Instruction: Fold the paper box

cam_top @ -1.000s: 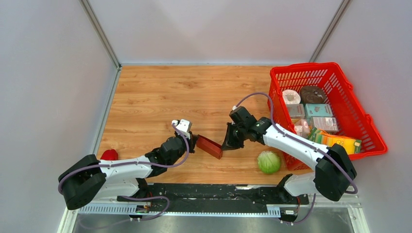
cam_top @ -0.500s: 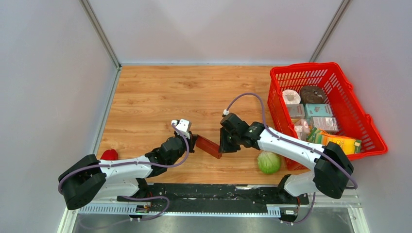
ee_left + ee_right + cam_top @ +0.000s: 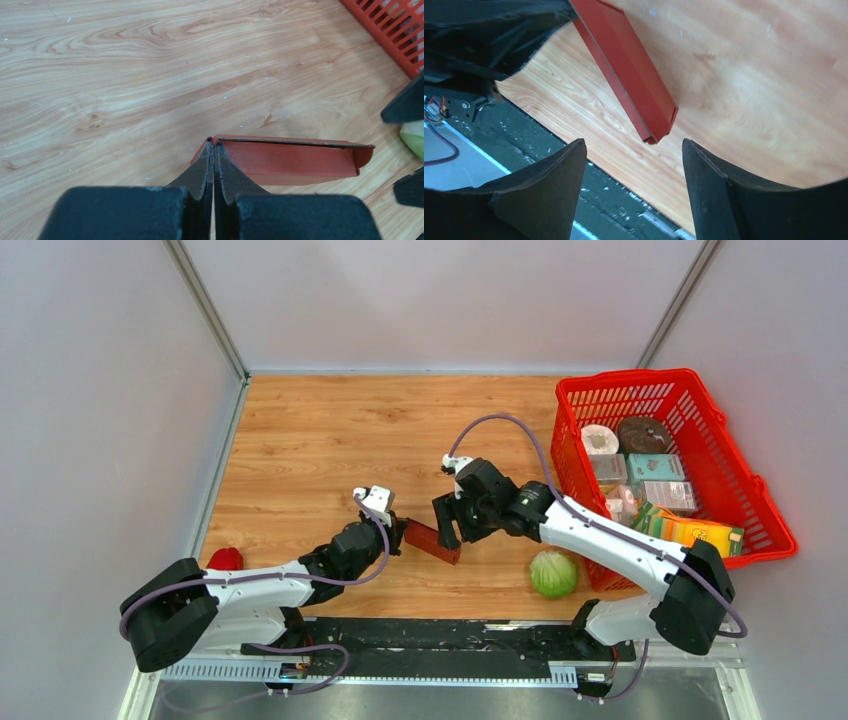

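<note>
Clamping paper box (image 3: pixel 295 162) edge in clenched left gripper (image 3: pixel 214 160); hovering released right gripper (image 3: pixel 633 150) near free end; apparently midway, leaving end flap unfolded.

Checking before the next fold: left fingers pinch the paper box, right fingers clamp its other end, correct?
Not quite: the right fingers stand open, clear of the paper box, as the right wrist view shows. The left fingers do pinch it.
</note>
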You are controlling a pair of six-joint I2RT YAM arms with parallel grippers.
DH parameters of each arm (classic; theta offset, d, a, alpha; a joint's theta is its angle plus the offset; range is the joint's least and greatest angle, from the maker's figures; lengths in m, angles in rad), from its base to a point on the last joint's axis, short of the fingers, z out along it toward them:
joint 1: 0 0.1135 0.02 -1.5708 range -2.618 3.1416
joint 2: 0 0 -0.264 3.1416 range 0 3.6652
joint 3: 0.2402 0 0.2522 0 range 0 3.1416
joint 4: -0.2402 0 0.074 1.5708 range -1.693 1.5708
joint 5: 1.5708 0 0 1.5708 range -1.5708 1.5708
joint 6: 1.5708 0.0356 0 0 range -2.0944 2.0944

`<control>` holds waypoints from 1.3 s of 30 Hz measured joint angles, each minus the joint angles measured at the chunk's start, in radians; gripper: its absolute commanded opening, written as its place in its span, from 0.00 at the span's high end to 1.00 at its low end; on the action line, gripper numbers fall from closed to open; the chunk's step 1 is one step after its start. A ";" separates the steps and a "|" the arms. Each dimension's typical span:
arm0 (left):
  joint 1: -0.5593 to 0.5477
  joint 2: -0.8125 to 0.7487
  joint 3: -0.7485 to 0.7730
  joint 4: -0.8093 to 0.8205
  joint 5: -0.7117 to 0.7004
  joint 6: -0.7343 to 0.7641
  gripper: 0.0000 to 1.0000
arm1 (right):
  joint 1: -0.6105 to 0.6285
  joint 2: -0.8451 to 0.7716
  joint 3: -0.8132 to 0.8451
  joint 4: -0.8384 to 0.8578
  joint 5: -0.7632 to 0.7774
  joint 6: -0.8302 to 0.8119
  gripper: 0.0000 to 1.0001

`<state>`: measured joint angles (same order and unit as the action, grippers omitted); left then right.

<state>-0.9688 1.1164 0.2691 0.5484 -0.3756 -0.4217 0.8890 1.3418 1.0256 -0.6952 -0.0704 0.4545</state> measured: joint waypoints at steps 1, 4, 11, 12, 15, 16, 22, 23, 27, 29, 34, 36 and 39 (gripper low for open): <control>0.000 0.000 0.000 0.000 0.000 0.000 1.00 | 0.000 -0.007 0.014 0.005 0.009 -0.034 0.26; 0.000 0.000 0.000 0.000 0.000 0.000 1.00 | 0.011 -0.024 0.021 0.065 0.033 -0.143 0.28; 0.000 0.000 0.000 0.000 0.000 -0.002 1.00 | 0.149 -0.016 -0.085 0.301 0.153 -0.327 0.46; 0.000 0.000 0.000 0.000 0.000 -0.002 1.00 | 0.167 -0.013 -0.097 0.328 0.168 -0.346 0.48; 0.000 -0.002 -0.003 0.003 0.000 -0.002 1.00 | 0.214 0.000 -0.127 0.409 0.231 -0.401 0.55; 0.000 -0.002 -0.003 0.003 0.000 -0.003 1.00 | 0.224 0.004 -0.134 0.425 0.250 -0.418 0.56; 0.000 -0.002 -0.003 0.003 0.000 -0.003 1.00 | 0.276 0.055 -0.148 0.506 0.369 -0.508 0.52; 0.000 -0.002 -0.004 0.004 0.000 -0.003 1.00 | 0.283 0.066 -0.152 0.518 0.386 -0.519 0.52; 0.000 -0.004 -0.008 0.010 0.000 -0.003 1.00 | 0.303 0.099 -0.177 0.552 0.429 -0.545 0.50; 0.000 -0.004 -0.009 0.010 0.000 -0.003 1.00 | 0.309 0.113 -0.191 0.566 0.449 -0.552 0.51; -0.001 -0.011 -0.014 0.011 0.001 -0.003 0.98 | 0.323 0.128 -0.220 0.597 0.510 -0.554 0.62; -0.002 -0.017 -0.014 0.005 0.002 -0.004 0.95 | 0.335 0.128 -0.233 0.618 0.538 -0.552 0.67; -0.002 -0.039 -0.021 -0.013 0.002 -0.009 0.90 | 0.353 0.128 -0.253 0.652 0.571 -0.553 0.71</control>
<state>-0.9710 1.0775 0.2481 0.5354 -0.3737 -0.4305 1.2423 1.4700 0.7731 -0.0437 0.5007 -0.0986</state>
